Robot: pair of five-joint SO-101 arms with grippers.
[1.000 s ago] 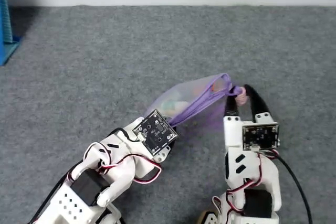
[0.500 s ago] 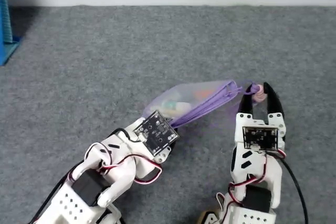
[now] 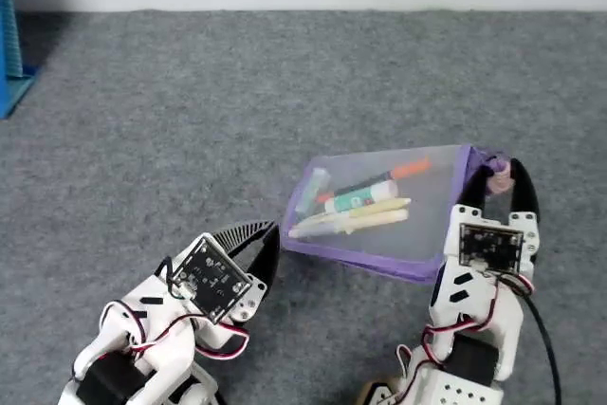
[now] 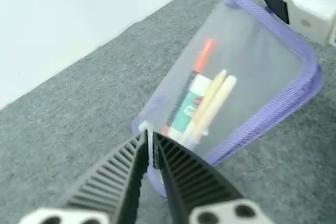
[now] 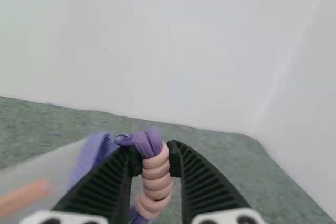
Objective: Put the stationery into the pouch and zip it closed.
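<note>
The pouch is turned face up now — a second ago it was standing on edge. My left gripper is shut just beside one corner, jaws almost together; my right gripper is clamping the pink pull at the opposite end. The pens are showing inside; I am not making out whether it is fully zipped.

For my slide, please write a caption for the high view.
Right gripper pinches the zipper pull of the pouch, stationery lying inside.
</note>
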